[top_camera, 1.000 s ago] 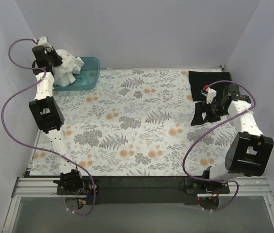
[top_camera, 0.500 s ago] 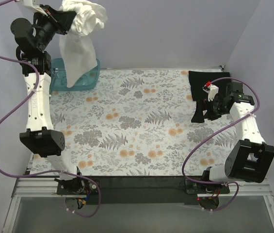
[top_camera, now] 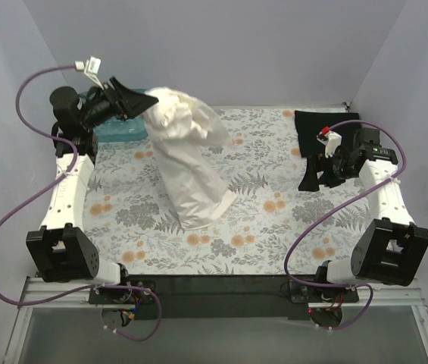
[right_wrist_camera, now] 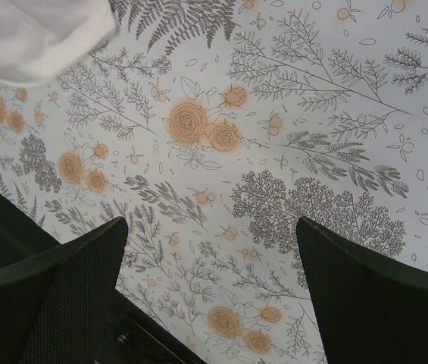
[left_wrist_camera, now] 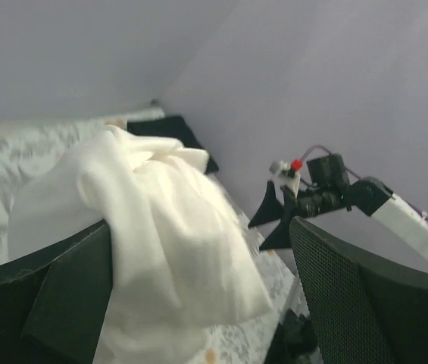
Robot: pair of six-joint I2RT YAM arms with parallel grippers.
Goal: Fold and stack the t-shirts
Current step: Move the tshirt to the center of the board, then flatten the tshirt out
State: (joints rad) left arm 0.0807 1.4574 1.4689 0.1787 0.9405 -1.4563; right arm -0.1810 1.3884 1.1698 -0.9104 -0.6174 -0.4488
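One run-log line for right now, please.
left gripper: open, cream-white t-shirt just let go, falling toward floral cloth | right gripper: open, empty, above cloth | black t-shirt: far right corner | stack: not started

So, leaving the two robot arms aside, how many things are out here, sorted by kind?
T-shirts: 2, a white t-shirt and a black t-shirt
Teal tub: 1
Floral cloth: 1
Total: 4

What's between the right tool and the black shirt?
Nothing visible. The right tool hangs open over bare floral cloth, just short of the black shirt. The white shirt is well off to its left.
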